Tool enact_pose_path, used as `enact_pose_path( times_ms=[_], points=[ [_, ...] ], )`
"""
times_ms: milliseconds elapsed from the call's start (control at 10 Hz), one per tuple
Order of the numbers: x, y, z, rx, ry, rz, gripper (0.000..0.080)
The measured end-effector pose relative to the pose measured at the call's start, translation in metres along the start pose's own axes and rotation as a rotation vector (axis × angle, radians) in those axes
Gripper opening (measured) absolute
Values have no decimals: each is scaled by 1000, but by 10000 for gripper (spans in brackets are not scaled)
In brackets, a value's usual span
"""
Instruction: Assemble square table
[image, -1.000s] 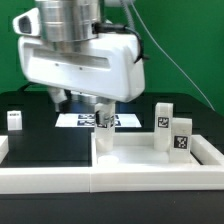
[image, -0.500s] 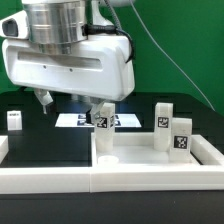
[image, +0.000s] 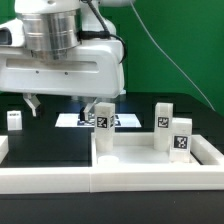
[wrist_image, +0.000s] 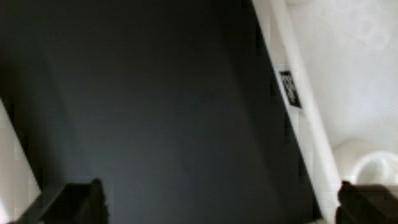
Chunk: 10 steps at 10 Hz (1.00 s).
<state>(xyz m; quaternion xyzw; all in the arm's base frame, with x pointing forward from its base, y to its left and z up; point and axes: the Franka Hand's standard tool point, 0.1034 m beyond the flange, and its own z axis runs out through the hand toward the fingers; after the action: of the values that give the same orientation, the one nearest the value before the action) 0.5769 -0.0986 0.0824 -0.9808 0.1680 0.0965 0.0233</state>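
Observation:
The square table top (image: 150, 162) is a white rimmed tray at the front of the exterior view's right. Three white legs with tags stand in it: one at its far-left corner (image: 103, 127) and two at the right (image: 162, 123) (image: 181, 139). Another leg (image: 14, 120) lies alone on the black surface at the left. My gripper (image: 60, 103) hangs open and empty above the black surface, left of the corner leg. In the wrist view the gripper (wrist_image: 224, 205) shows only black surface between its fingertips (wrist_image: 80, 202), with a white tagged part (wrist_image: 294, 88) off to one side.
The marker board (image: 78, 120) lies flat behind the tray. A long white rail (image: 50, 178) borders the black surface at the front. A light grey cable runs down at the right against the green backdrop.
My gripper has moved toward the exterior view's left and slightly down, away from the corner leg, which stays standing in the tray.

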Motion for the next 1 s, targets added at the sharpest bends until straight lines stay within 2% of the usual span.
enact_pose_path(
  times_ms=[400, 500, 600, 800, 1000],
  points=[
    [-14, 7, 7, -4, -5, -27, 649],
    [-20, 14, 11, -27, 0, -125, 649],
    [-27, 22, 15, -39, -4, -229, 649],
    [-40, 36, 24, -41, -9, -293, 649],
    [-49, 38, 28, -36, -18, -289, 649]
  ],
)
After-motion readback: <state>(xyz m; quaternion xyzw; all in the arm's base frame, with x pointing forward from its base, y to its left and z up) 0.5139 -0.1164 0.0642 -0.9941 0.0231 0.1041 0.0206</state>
